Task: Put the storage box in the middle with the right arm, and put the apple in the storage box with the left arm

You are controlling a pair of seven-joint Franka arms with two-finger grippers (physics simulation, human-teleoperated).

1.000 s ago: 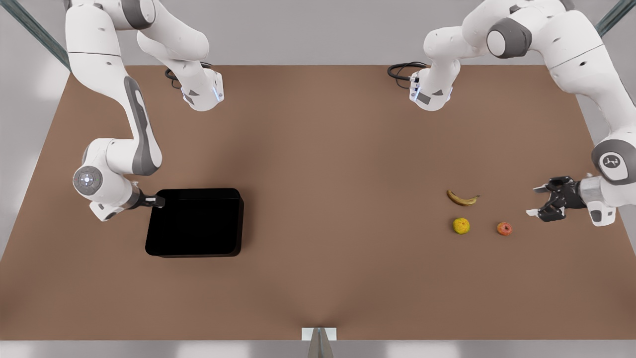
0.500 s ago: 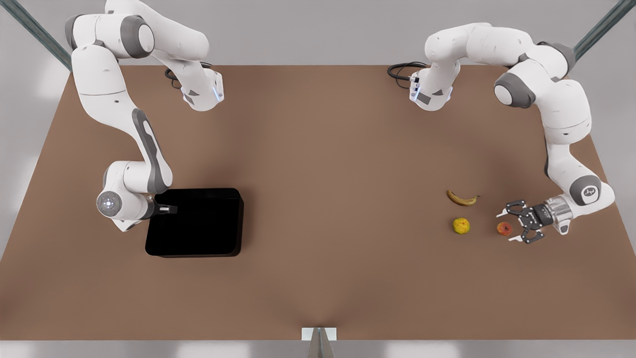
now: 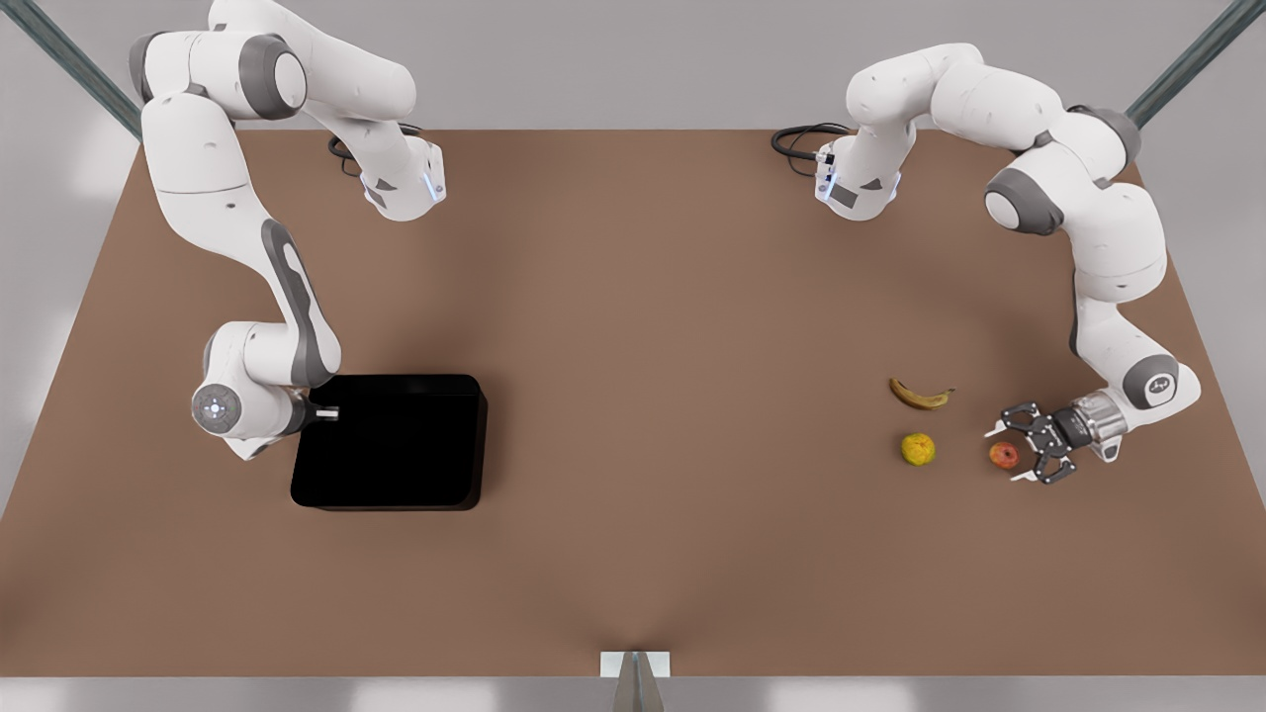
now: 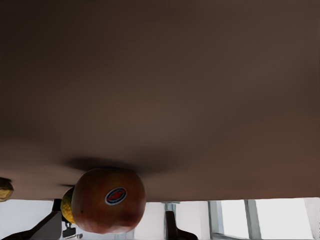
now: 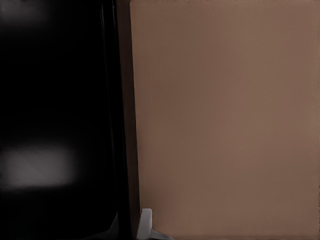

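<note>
On the front view's left, the storage box (image 3: 388,442) lies flat on the brown counter (image 3: 643,297), well off the middle, its long sides running across the picture. The right arm's tool (image 3: 326,413) sits at the box's left wall, near the far corner; the right wrist view has a white fingertip (image 5: 145,223) on the counter side of that wall (image 5: 120,125) and another just inside, so the tool looks to straddle the rim, though whether it already pinches the wall I cannot tell. The middle of the counter lies to the front view's right of the box, so the move is judged to be a drag or carry that way, away from the arm's own side.

Further right come the banana (image 3: 920,395), the yellow-green fruit (image 3: 918,449), then the apple (image 3: 1004,455), resting on the counter. The left arm's tool (image 3: 1019,453) lies nearly level, fingers spread, with the apple between its white tips or just ahead of them, not yet held. In the left wrist view the apple (image 4: 108,200) is close ahead. This arm is much the nearer to the apple.
</note>
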